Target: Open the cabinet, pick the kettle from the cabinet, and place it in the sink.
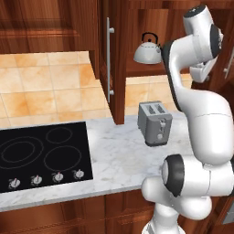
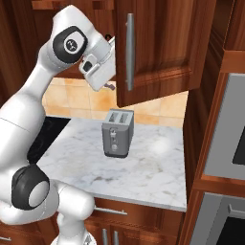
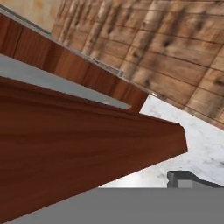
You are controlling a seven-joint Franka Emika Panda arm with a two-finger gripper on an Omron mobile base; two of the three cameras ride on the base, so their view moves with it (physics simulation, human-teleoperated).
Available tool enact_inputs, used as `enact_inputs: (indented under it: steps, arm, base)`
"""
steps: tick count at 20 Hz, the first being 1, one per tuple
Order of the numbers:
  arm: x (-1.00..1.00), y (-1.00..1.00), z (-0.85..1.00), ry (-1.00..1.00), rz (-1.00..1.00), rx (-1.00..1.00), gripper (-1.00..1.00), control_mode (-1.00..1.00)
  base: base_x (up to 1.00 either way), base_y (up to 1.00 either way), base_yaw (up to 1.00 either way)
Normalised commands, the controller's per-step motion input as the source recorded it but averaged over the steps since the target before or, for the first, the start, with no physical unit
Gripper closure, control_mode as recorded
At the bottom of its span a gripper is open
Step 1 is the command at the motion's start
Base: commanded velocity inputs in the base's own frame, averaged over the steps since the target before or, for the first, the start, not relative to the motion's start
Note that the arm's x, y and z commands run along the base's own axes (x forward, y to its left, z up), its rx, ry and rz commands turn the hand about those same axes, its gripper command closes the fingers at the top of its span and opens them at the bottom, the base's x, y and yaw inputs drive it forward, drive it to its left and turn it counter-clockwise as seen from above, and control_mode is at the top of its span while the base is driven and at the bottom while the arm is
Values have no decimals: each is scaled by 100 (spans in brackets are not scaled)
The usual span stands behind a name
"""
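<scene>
- Left base view: found the kettle (image 1: 147, 50) upright on the shelf inside the cabinet (image 1: 119, 64), door swung wide, out of reach until the hand moved in
- Spotted the gripper (image 2: 106, 79) up beside the right door's edge in the right base view, jaws spread wide, nothing between them
- Judged a knock on that door likely, given the wrist so near its edge during any swing toward the shelf
- Judged a pinch on the round body risky: smooth metal, prone to slip or tip; arched handle (image 1: 150, 36) the safer hold
- Noted the toaster (image 1: 155, 122) right below the shelf, in the path of a low carry
- Saw no sink, so a long haul ahead with spill or drop possible
</scene>
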Motion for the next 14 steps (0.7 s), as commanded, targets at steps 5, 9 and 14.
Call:
enact_inputs:
  steps: [5,9,14]
  arm:
    - [-31,-59,0,0,-5,0,-100,-100]
    - [-30,-57,0,0,-7,0,-100,-100]
    - [-33,-53,0,0,-12,0,-100,-100]
  base:
    - [0,0,0]
    - [0,0,0]
    - [0,0,0]
